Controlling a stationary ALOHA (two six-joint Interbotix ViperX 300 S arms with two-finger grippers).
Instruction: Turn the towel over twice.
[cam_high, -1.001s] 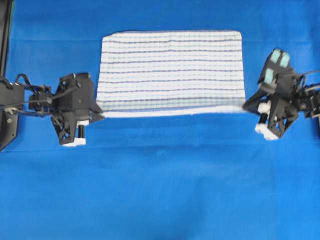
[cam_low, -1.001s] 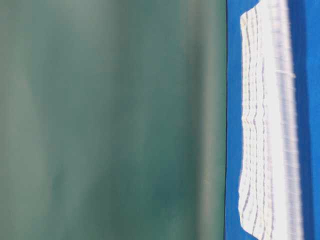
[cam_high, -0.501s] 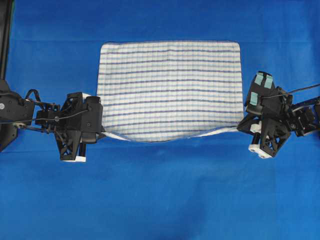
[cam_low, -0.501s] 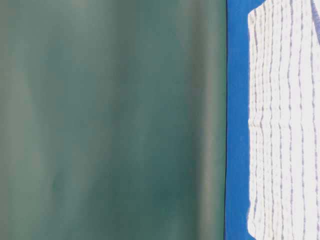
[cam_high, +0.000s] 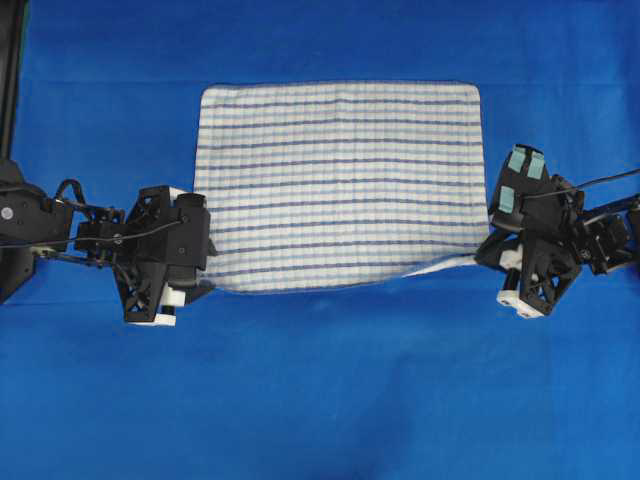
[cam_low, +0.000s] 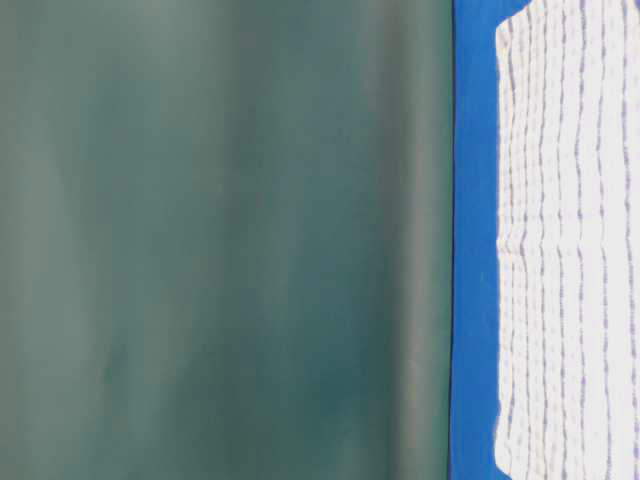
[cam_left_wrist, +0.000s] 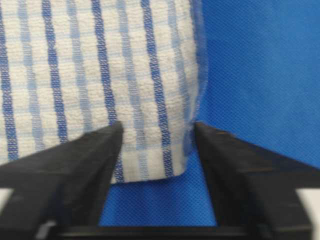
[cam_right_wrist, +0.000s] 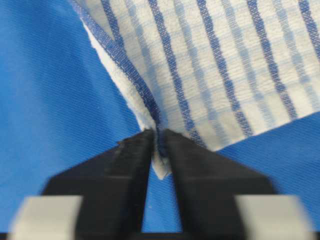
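Overhead: towel (cam_high: 340, 185) spread flat on blue table cover (cam_high: 320, 400); left gripper (cam_high: 196, 290) at its near-left corner, right gripper (cam_high: 488, 262) at its near-right corner, that corner slightly raised.
Table-level: towel (cam_low: 570, 250) lies on the cover (cam_low: 472, 250).
Left wrist: left gripper (cam_left_wrist: 156, 131) fingers spread, towel corner (cam_left_wrist: 150, 160) between them, unpinched.
Right wrist: right gripper (cam_right_wrist: 159, 142) fingers nearly together, pinching the towel corner (cam_right_wrist: 159, 165).

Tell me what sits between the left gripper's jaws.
The towel's corner lies in the gap of the left gripper, whose jaws stand apart around it with bare blue table cover beside, in the left wrist view.
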